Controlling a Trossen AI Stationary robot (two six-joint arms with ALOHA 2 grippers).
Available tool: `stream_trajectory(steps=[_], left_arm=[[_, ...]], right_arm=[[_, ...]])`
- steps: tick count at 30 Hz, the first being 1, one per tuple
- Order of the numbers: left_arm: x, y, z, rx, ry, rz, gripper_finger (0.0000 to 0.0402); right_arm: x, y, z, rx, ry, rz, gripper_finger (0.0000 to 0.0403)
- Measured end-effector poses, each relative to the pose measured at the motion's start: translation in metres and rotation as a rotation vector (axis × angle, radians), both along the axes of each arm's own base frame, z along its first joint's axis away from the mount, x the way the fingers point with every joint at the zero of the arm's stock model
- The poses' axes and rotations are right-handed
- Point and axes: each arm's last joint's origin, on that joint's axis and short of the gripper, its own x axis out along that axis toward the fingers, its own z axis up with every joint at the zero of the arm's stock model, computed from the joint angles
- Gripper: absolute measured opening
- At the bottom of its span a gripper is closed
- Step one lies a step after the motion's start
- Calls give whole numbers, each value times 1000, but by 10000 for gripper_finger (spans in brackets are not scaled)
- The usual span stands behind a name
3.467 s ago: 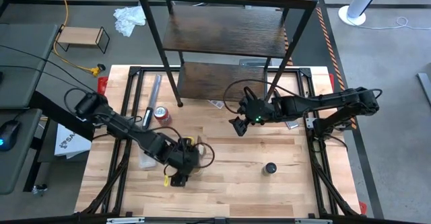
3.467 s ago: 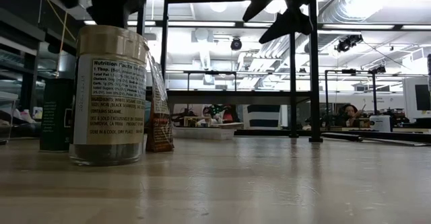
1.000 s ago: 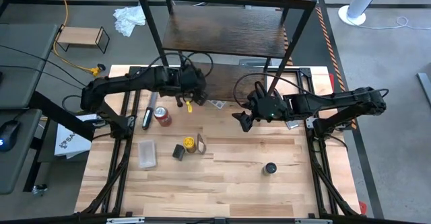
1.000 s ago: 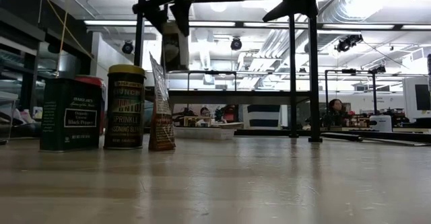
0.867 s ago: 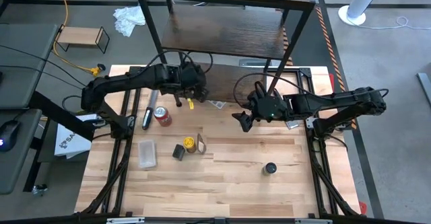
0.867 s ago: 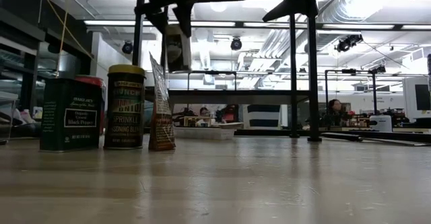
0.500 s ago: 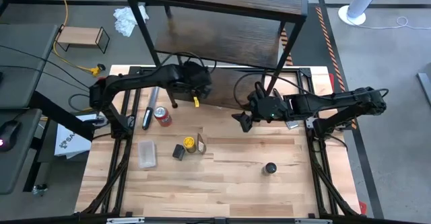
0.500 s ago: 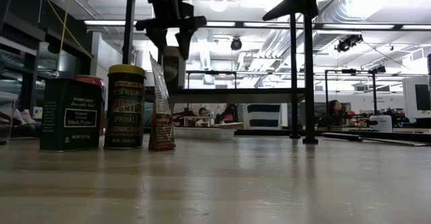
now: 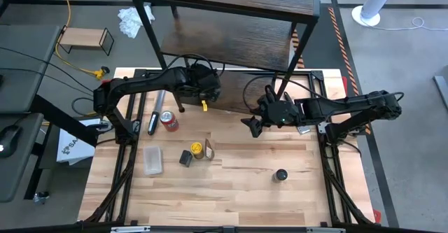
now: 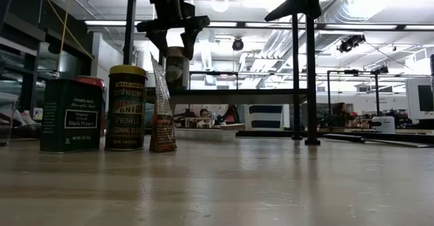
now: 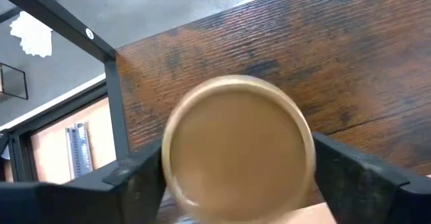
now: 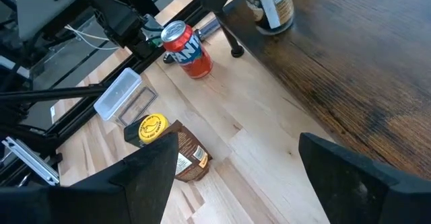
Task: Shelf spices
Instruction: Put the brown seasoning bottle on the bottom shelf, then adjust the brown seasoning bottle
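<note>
The tan-lidded jar stands upright at the lowest board of the dark brown shelf, near its left front leg. My left gripper is over it, opening around its lid. My right gripper hangs open above the table in front of the shelf, touching nothing. The yellow-lidded jar, a brown pouch and the black box stand together on the table. The dark jar stands alone nearer the front. My left gripper is letting go of the tan-lidded jar, its lid still between the two fingers, one on either side of the rim. The fingers come from above, pointing down. The jar is upright below them, its base at the shelf's lowest board.
A red can, a flat clear plastic piece and a long silver tool lie on the table's left part. The shelf's black legs stand close to my left gripper. Bare wood lies toward the near edge.
My left gripper has carried the tan-lidded jar in under the shelf's middle board, so the jar now stands at the lowest board. The whole shelf has slid a little toward the table's left. My right arm has risen a little.
</note>
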Motion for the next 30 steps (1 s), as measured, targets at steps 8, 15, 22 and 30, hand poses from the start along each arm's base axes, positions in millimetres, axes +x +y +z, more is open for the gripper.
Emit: stream_trajectory(steps=[8, 15, 22, 30], left_arm=[[1, 0, 10, 28, -25, 5, 352], [3, -1, 33, 89, -42, -43, 354], [9, -32, 56, 138, -78, -198, 355], [12, -87, 55, 180, -146, -268, 315]], right_arm=[[0, 0, 0, 0, 0, 1, 304], [0, 0, 0, -4, 2, 4, 304], [0, 0, 0, -20, 7, 17, 304], [0, 0, 0, -28, 8, 12, 304]])
